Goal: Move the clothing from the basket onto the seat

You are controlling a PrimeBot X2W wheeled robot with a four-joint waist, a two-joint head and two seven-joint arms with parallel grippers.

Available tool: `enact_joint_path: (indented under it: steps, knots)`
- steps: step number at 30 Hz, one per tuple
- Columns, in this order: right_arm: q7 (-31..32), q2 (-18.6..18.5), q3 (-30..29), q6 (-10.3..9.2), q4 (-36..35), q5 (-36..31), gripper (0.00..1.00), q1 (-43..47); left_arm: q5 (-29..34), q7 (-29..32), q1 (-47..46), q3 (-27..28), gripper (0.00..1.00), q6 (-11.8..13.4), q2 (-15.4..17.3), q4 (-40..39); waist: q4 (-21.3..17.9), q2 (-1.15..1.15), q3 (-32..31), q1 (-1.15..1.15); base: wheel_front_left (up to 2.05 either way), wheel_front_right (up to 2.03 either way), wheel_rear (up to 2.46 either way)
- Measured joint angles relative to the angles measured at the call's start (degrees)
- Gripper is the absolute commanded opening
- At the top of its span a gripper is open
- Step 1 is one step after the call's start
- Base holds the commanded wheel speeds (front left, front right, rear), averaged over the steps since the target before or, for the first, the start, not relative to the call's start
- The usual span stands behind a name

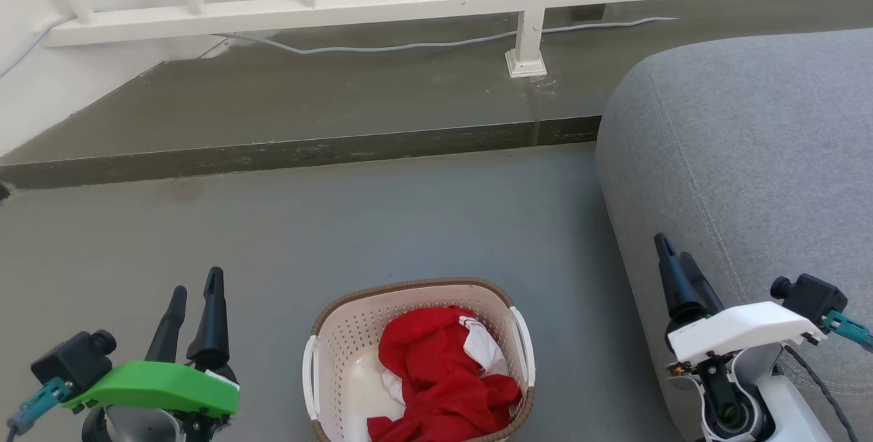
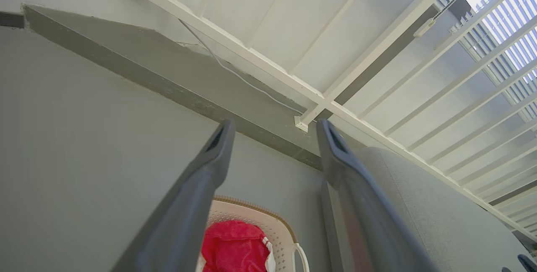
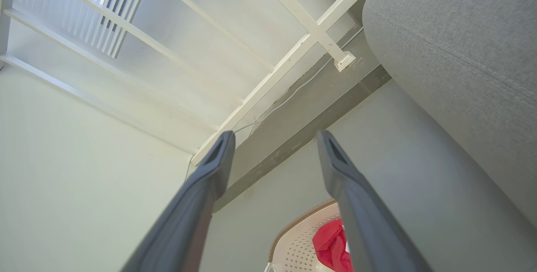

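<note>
Clothing (image 1: 436,374) lies bunched inside the basket (image 1: 348,340), which stands on the grey floor (image 1: 409,210) at the bottom centre of the head view. The heap is mostly red, with white fabric showing at its upper right and lower left. It fills the right and lower part of the basket, and the cream bottom shows bare at the left.

The seat (image 1: 750,155) takes up the right side of that view, from the upper right down to the lower right corner. A strip of floor separates its rounded edge from the basket.

The left gripper (image 1: 197,281), under a green cover, sits at the lower left, left of the basket and apart from it. Its fingers point up the frame and are spread, with nothing between them. In the left wrist view the two fingers stand wide apart, with the basket and the red cloth low between them and the seat at the right.

The right gripper (image 1: 672,247), under a white cover, sits at the lower right in front of the seat's edge. Its fingers nearly overlap in the head view. The right wrist view shows them wide apart and empty, with the basket at the bottom behind the right-hand finger.

A white railing (image 1: 409,2) crosses the top of the head view. Its post stands on a darker raised step (image 1: 307,108), along which a pale cable (image 1: 382,48) runs.
</note>
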Motion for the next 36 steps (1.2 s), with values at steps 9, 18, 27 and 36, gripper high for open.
enact_joint_path:
  steps: [9, 18, 27, 36]
  knots:
    - [-1.6, -0.1, 2.2, -1.42, -0.3, -6.5, 1.00, 0.0, 8.1, -1.5, 1.1, -1.9, 1.00, 1.4, 0.2, -0.6, -0.1, 0.00, 0.1, 0.00, 0.00, 0.00, 0.00]
    - [-3.2, -0.3, 4.2, -2.44, -0.9, -13.9, 1.00, -0.1, 16.8, -3.3, 2.4, -3.6, 1.00, 3.0, 0.2, -2.2, -0.1, 0.00, 0.0, 0.00, 0.00, 0.00, 0.00]
    - [-5.2, -0.5, 6.2, -3.50, -1.6, -21.9, 1.00, -0.1, 25.2, -5.1, 3.3, -4.6, 1.00, 4.5, 0.3, -4.2, -0.1, 0.00, -0.4, 0.00, 0.00, 0.00, 0.00]
    - [-7.1, -0.6, 8.0, -4.55, -2.1, -28.9, 1.00, -0.1, 32.6, -7.0, 4.9, -5.4, 1.00, 5.8, 0.5, -6.0, 0.1, 0.00, -0.8, 0.00, 0.00, 0.00, 0.00]
